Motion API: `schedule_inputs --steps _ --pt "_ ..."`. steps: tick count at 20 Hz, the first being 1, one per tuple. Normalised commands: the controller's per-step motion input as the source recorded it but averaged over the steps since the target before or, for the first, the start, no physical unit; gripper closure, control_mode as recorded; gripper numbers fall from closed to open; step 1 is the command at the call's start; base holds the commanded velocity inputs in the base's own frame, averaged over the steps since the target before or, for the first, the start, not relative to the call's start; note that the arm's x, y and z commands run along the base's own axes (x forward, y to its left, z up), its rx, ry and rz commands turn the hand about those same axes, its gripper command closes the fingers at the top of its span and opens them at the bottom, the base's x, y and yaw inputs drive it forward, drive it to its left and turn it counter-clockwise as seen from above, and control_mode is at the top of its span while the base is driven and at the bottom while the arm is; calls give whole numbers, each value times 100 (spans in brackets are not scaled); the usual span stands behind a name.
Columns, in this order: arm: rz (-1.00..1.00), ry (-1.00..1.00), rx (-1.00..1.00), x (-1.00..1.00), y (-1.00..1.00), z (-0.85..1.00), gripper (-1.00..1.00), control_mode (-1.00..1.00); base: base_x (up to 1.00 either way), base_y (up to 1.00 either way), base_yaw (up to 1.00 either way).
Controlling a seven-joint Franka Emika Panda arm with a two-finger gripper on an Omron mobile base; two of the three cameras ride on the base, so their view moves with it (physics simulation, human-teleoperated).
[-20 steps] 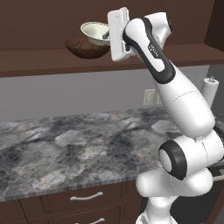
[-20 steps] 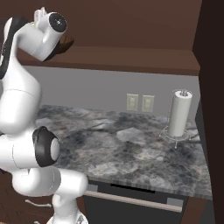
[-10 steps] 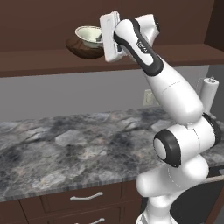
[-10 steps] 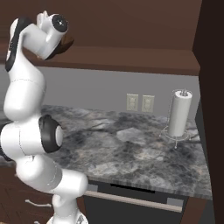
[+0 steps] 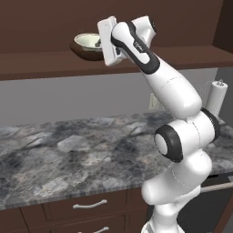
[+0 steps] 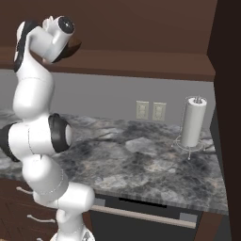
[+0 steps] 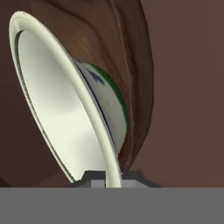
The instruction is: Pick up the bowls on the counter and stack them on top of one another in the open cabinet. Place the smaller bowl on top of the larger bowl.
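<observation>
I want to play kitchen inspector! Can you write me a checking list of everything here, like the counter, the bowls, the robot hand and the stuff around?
Surface: grey marbled counter, no bowls on it.
Job's things: small cream bowl sits inside the brown wooden bowl on the cabinet shelf.
Clutter: paper towel roll standing on the counter.
Grippers: gripper at the cream bowl's rim, fingers either side of it; grip cannot be told.
Cables: nothing seen.
Surroundings: wall sockets, drawers with silver handles.
</observation>
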Motion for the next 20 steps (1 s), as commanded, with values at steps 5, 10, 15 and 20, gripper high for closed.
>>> schedule_inputs --steps 5,10,15,20 --pt "1 7 -6 26 12 -8 -100 -100 0 0 0" --pt "0 5 -5 19 4 3 -100 -100 0 0 0" --pt "0 1 -2 14 3 7 -100 -100 0 0 0" --pt "-1 -1 6 -10 -7 3 -100 -100 0 0 0"
